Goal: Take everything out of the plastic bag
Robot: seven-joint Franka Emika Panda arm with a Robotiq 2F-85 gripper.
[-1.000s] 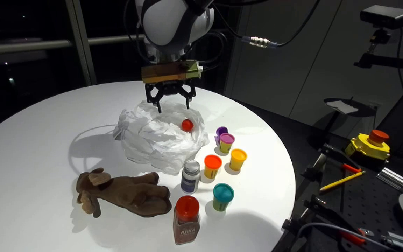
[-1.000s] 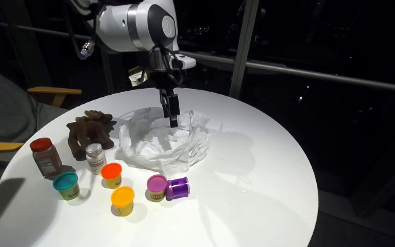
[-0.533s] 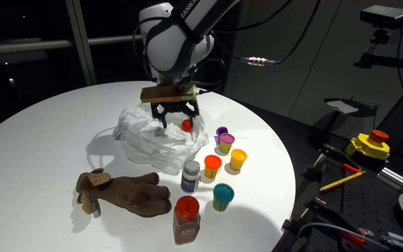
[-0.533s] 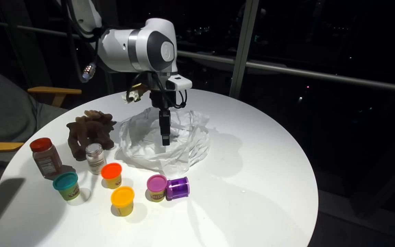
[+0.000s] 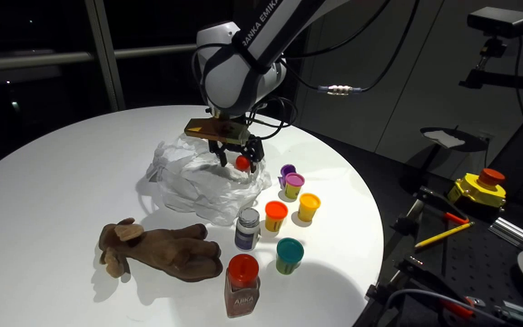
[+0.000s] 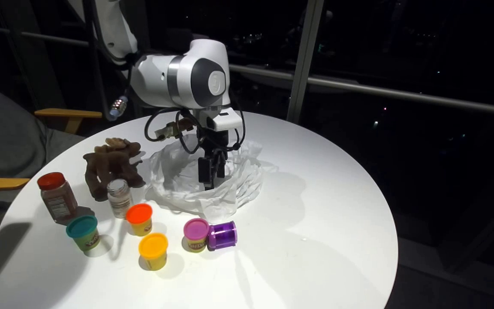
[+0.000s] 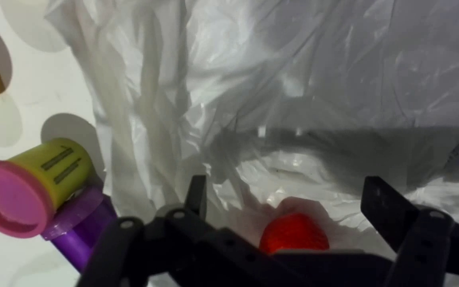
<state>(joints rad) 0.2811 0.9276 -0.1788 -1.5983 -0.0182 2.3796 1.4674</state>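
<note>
While the pincer (image 7: 284, 191) stands wide | red item (image 7: 295, 234) lies in plastic bag (image 5: 202, 195) | contact unclear

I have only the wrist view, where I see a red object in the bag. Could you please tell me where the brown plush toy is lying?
Observer: In both exterior views, the brown plush toy lies on the table, outside the plastic bag.
Operator: And jars, are there any?
Observer: Yes, two stand upright: a red-lidded jar and a pale-lidded jar.
Operator: Which cup is nearest to the red-lidded one?
Observer: The teal-lidded cup stands nearest.
</note>
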